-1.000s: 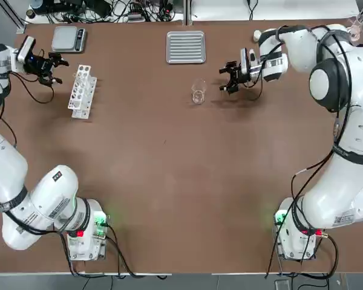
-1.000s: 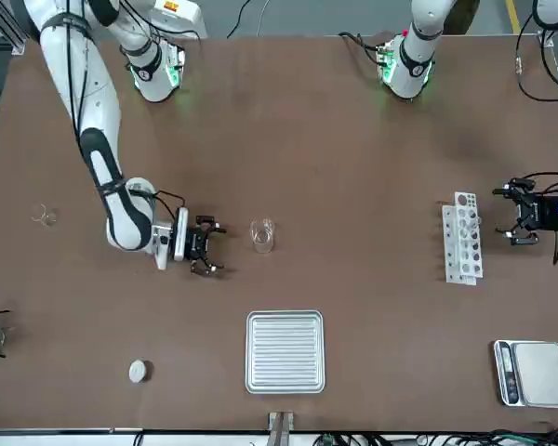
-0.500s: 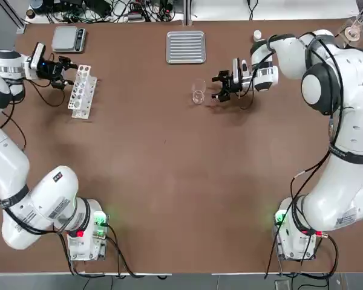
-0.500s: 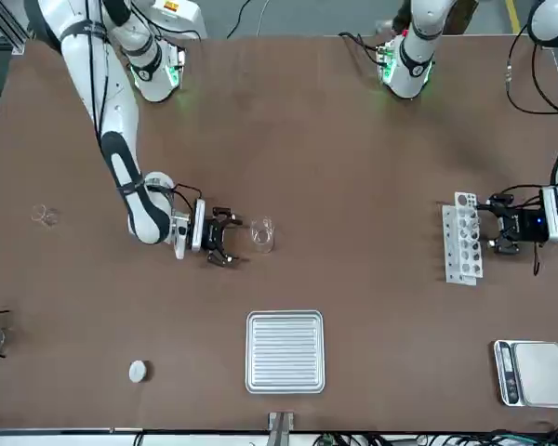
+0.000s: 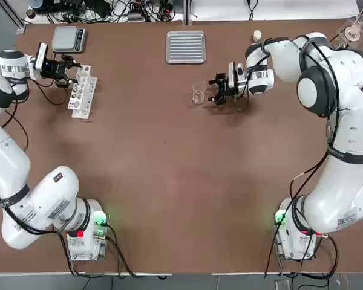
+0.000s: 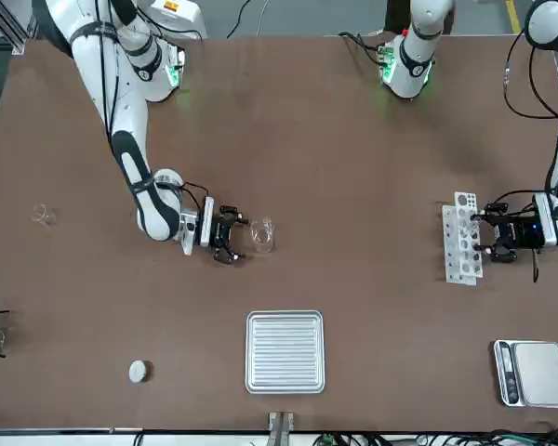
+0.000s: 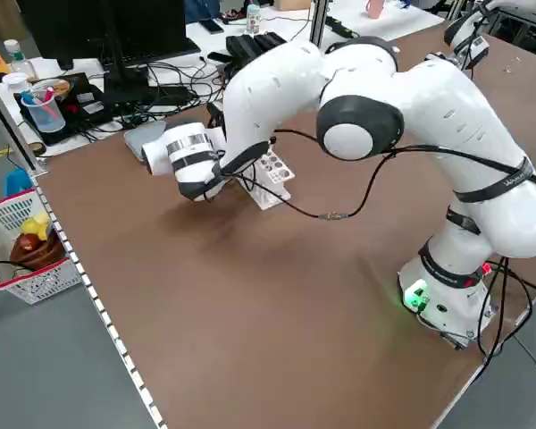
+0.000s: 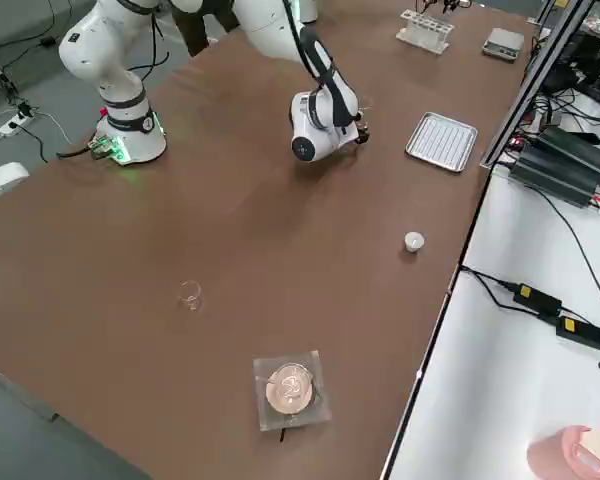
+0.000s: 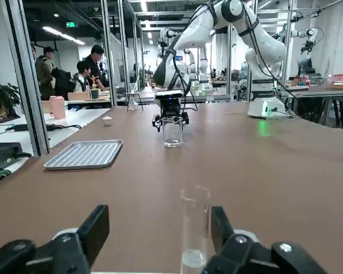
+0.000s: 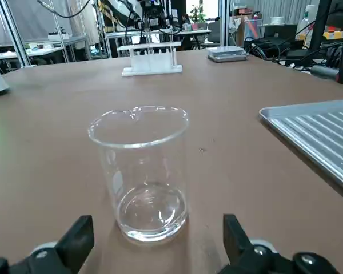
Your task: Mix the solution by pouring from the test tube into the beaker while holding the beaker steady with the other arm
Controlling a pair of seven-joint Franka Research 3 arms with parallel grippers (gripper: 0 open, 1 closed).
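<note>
- Over the last second the right end effector (image 6: 245, 239) has swung across to the beaker (image 6: 262, 235); its fingers are spread wide, and the glass, upright on the worktop (image 5: 169, 151), is not gripped.
- In the same span the left end effector (image 9: 160, 217) has moved in to the white test tube rack (image 5: 83, 90). Its fingers have begun to draw together but stand apart, with a gap beside the test tube (image 9: 194, 228).
- For the task, this looks like the approach stage: both arms are getting placed to grasp, and pouring must wait for a secure hold on each vessel.
- The tube appears nearer one finger than the other, so closing could nudge it sideways before it is clamped.
- The left wrist view shows the tube upright with clear liquid low inside; the top view gives the rack but does not make out the tube or its contents.
- The right wrist view shows the beaker's pouring lip, and small drops (image 10: 202, 149) on the worktop near it, which the front view does not reveal. Whether the beaker holds a shallow layer of liquid cannot be told from its thick base.
- The right side view shows a clear flask (image 8: 290, 388) and a tinier glass vessel (image 8: 189, 293), both well apart from the beaker; the right wrist view makes neither out.
</note>
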